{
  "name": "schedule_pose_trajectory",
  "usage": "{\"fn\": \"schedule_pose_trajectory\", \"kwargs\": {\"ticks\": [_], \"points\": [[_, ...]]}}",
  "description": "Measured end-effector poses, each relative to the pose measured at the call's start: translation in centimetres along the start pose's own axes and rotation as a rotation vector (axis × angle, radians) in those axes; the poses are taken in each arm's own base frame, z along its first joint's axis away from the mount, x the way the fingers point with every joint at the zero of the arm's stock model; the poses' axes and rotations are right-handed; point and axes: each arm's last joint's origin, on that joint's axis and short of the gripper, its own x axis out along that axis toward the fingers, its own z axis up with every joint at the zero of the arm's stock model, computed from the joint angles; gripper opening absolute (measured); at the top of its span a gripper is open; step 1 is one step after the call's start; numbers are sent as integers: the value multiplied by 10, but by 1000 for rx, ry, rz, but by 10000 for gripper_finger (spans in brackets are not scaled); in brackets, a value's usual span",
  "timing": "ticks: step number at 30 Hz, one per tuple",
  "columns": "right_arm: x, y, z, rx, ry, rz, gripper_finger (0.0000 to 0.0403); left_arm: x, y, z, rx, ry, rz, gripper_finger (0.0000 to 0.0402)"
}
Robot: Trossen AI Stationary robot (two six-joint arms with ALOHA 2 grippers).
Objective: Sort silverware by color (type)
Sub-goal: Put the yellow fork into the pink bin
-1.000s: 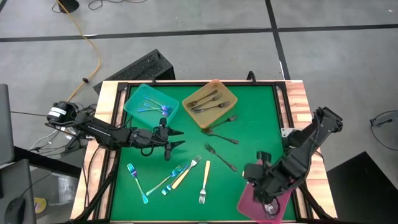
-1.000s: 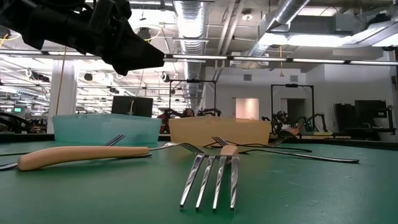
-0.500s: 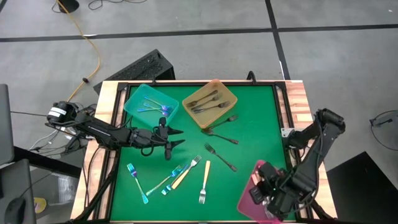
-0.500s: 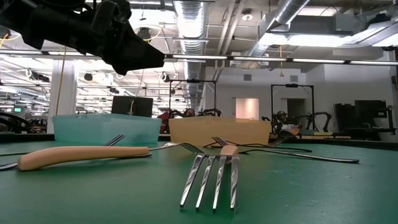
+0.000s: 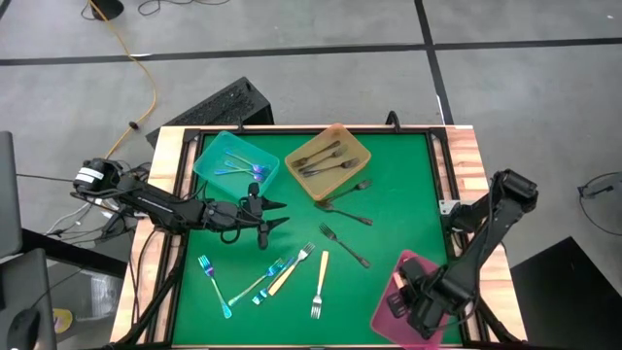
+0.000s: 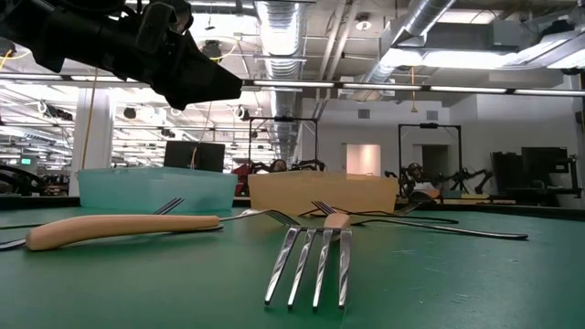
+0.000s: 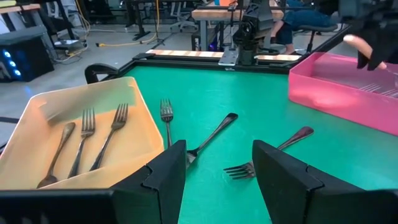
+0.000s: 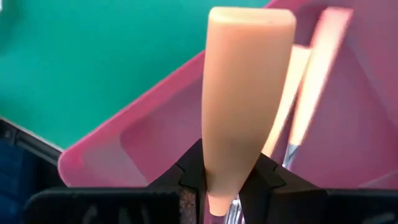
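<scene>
- High view: the green worktop (image 5: 389, 175) carries a teal tray (image 5: 235, 163) holding iridescent blue utensils and an amber tray (image 5: 328, 160) holding dark grey forks. Two dark grey forks (image 5: 346, 202) lie loose just beside the amber tray, and a third lies nearer the centre. At the near left lie iridescent forks (image 5: 214, 284) and two cream-handled forks (image 5: 319, 284). The left tool (image 5: 275, 216) hovers between the teal tray and this group, fingers apart and empty. The right tool (image 5: 420, 309) sits over the pink tray (image 5: 389, 309) at the near right corner.
- Low view: a cream-handled fork (image 6: 311, 260) points its tines at the camera; a second cream handle (image 6: 123, 228) lies to its left. The teal and amber trays stand behind; the left arm hangs overhead.
- Left wrist view: the left tool's fingers (image 7: 161, 180) stand spread with nothing between them, short of the amber tray with three grey utensils. The pink tray lies beyond.
- Right wrist view: the right tool is clamped on a cream handle (image 8: 247, 106), held upright over the pink tray, where further cream-handled pieces (image 8: 311, 81) lie.
</scene>
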Motion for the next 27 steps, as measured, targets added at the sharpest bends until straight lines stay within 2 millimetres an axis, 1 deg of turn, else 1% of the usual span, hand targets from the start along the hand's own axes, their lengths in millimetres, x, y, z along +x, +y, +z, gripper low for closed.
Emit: {"fn": "schedule_pose_trajectory", "kwargs": {"ticks": [6, 15, 25, 27], "points": [[15, 0, 6, -23, 14, 21, 88, 0, 0, 0, -1, -3, 0, 169], [14, -1, 4, -36, 23, 21, 88, 1, 3, 1, 0, -3, 12, 169], [14, -3, -1, -66, 117, -24, 89, 4, 9, 1, -26, -2, -11, 169], [17, -4, 0, -65, 117, -24, 89, 4, 9, 2, -26, -3, -12, 169]]}}
